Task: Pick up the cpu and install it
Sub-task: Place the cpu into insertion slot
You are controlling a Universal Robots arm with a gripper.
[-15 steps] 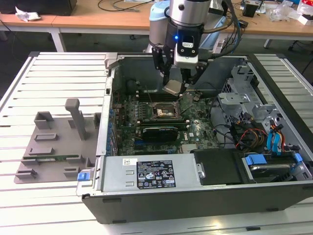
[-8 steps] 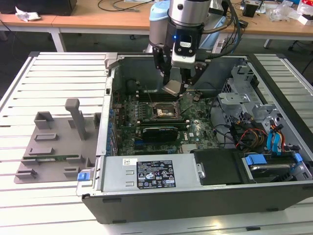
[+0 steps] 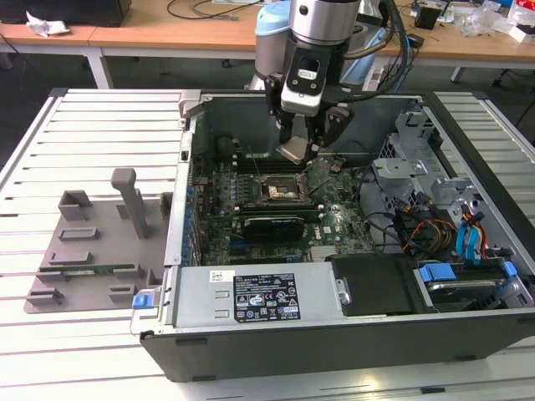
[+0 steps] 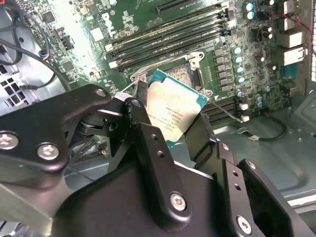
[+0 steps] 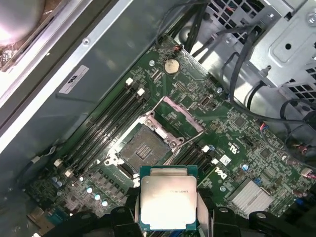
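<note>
Worktop: slatted metal worktop (image 3: 84, 125) carrying the case, with a grey fixture tray (image 3: 92, 251) toward the edge on the exterior view's left.
Case: computer case (image 3: 334, 342) lies on its side with the open face up, which gives access to the board from above.
Board: motherboard (image 3: 334, 225) lies flat on the case floor.
Gripper: gripper (image 3: 308, 142) hangs inside the case opening, near its far wall.
Fingers: fingers (image 4: 143, 133) pinch the cpu by two opposite edges, so the metal top is not touched.
Socket: socket (image 5: 145, 148) looks to have its frame swung open and its seat bare, apparently ready to receive the chip.
Cpu: cpu (image 5: 168, 200) is held in the air clear of the board, close above the socket, and tilted in the exterior view. It is not yet seated.
</note>
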